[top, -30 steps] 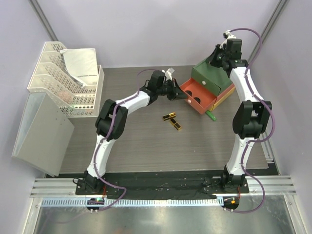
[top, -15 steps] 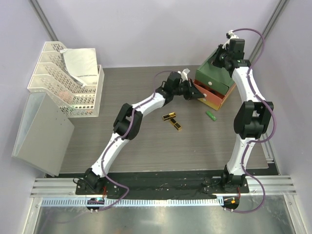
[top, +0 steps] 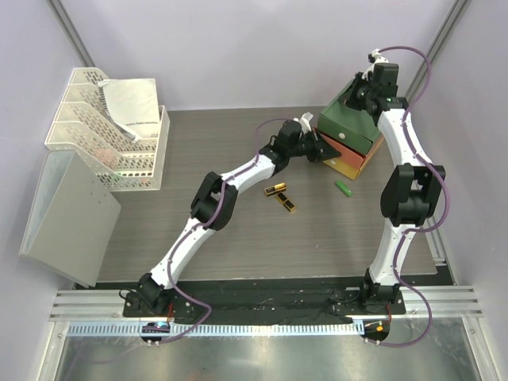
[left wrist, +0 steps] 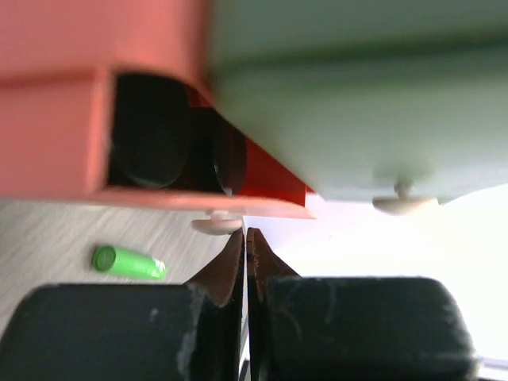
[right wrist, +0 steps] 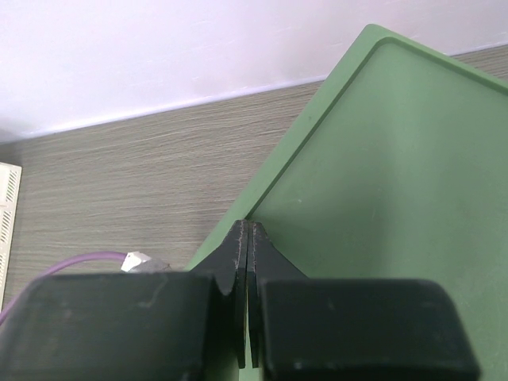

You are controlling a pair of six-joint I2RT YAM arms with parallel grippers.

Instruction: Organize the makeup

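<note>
Dark wood-grain counter [top: 238,230], pale walls [top: 238,55] all round, pretty bare setup.

Biggest thing on it is the stack of white mesh file trays [top: 103,131] at the upper left of the overhead frame. A grey bin [top: 67,210] sits just below them. Upper right has the drawer box [top: 353,131]: green on top, an orange drawer [top: 337,156] in the middle sticking out a bit, yellow at the bottom.

The left arm [top: 210,202] stretches diagonally across to that drawer. The left tool [left wrist: 245,238] has its fingers pressed together on nothing, tips right under the drawer's little white knob [left wrist: 216,225]. Can't tell if they're actually touching it. The right tool [right wrist: 248,230] is pressed together too, also on nothing, sitting at the edge of the box's green top.

Makeup-wise:
- Two black-gold sticks [top: 275,189] lie near the middle of the counter, almost end to end at an angle.
- The green tube [top: 344,190] lies flat on the counter just below the box.
- Two black compacts [left wrist: 151,151] sit side by side inside the orange drawer. You can see them through the gap in the left wrist view.
</note>
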